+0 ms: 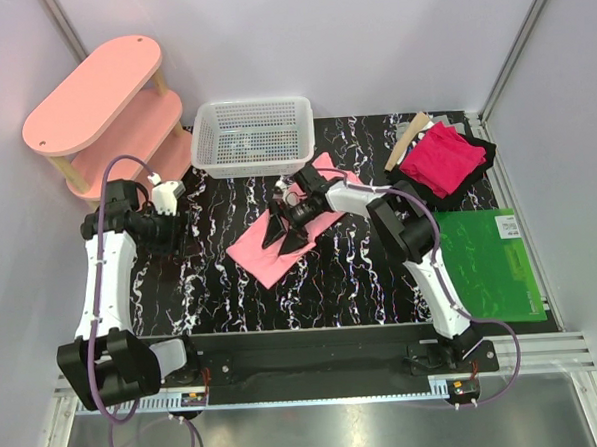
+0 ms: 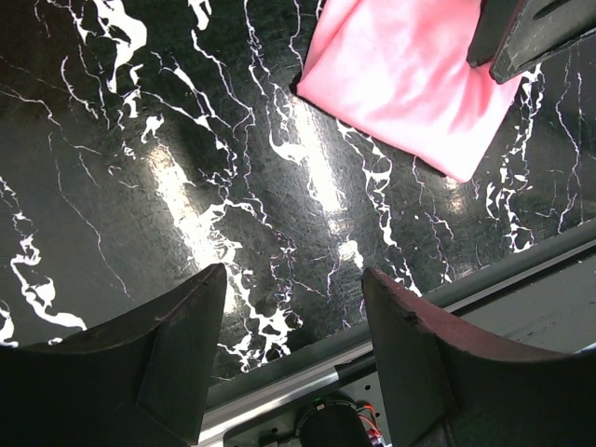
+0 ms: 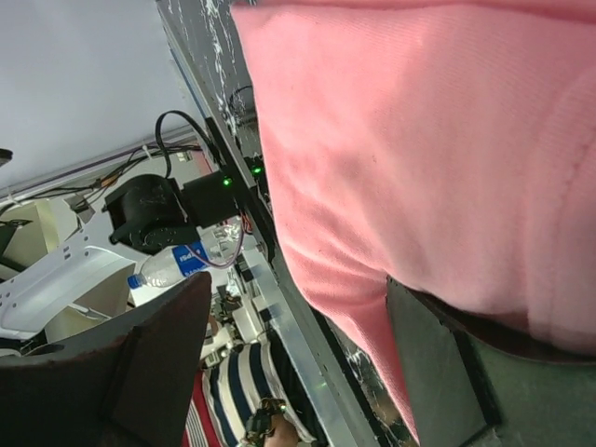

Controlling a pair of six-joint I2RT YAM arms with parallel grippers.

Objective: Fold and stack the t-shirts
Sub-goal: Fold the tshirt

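The salmon-pink t-shirt [image 1: 265, 253] lies folded on the black marble table, in the middle. My right gripper [image 1: 282, 234] is low over it and open; in the right wrist view [image 3: 298, 335] the shirt [image 3: 419, 140] hangs between the spread fingers and lies against the right finger [image 3: 447, 363]. The magenta-red t-shirt [image 1: 440, 161] lies crumpled at the back right on a black cloth. My left gripper [image 1: 169, 235] is open and empty over bare table to the left of the pink shirt; in its wrist view [image 2: 293, 298] the shirt [image 2: 400, 84] shows at the top right.
A white mesh basket [image 1: 254, 136] stands at the back centre. A pale-pink oval shelf unit [image 1: 102, 104] stands at the back left. A green mat [image 1: 491, 263] lies at the right. A black cloth [image 1: 483, 156] lies under the magenta shirt.
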